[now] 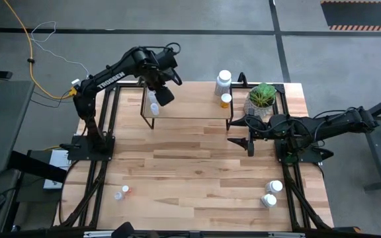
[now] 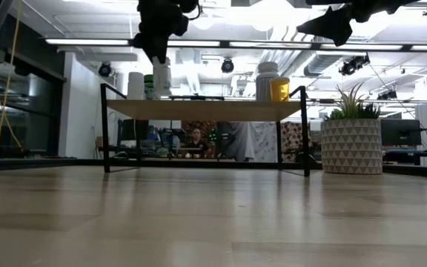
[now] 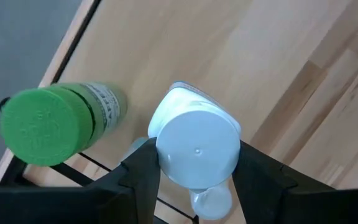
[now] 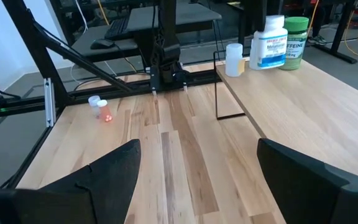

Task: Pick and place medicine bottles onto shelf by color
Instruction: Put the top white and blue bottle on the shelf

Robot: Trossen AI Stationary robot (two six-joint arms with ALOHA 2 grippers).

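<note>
White-capped bottle [image 3: 197,146] in left end effector [image 3: 194,171]

Left claw [image 1: 156,92] gripping, arm extended; right claw [image 1: 246,132] spread wide.

Two dark jointed arms; the left arm [image 1: 111,76] carries white lettering, seemingly "TROSSEN".
</note>
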